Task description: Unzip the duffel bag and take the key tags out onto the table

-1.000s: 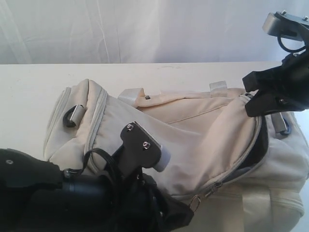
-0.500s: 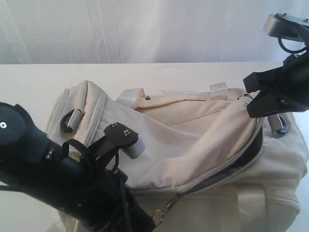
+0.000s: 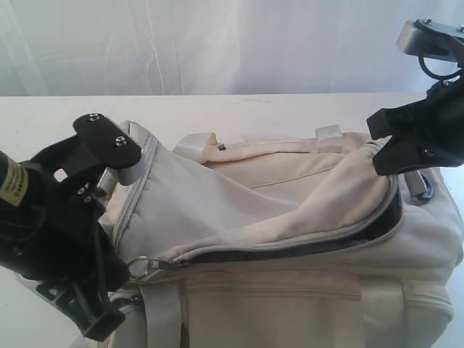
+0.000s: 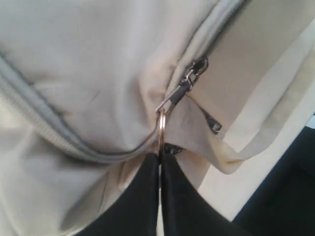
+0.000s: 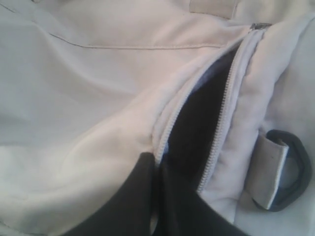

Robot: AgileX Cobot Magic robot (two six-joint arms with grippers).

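Observation:
The cream duffel bag (image 3: 290, 196) lies on the white table (image 3: 43, 130). Its main zipper gapes in a long dark slit (image 3: 319, 243) from the right end to near the left end. My left gripper (image 4: 160, 158) is shut on the metal ring (image 4: 161, 129) of the zipper pull (image 3: 156, 264), at the bag's left front. At the bag's right end, my right gripper (image 5: 156, 164) is shut on the upper flap's zipper edge and holds it up (image 3: 383, 148). Only dark interior (image 5: 197, 123) shows inside. The key tags are hidden.
A black strap ring (image 5: 295, 172) on a webbing tab hangs at the bag's right end, beside the right gripper. A webbing handle (image 3: 196, 143) lies across the bag's top. A white curtain (image 3: 217, 43) backs the table's far edge.
My left gripper has dragged the zipper pull from the bag's front middle to its left end, so the opening is much longer. The right gripper has held still.

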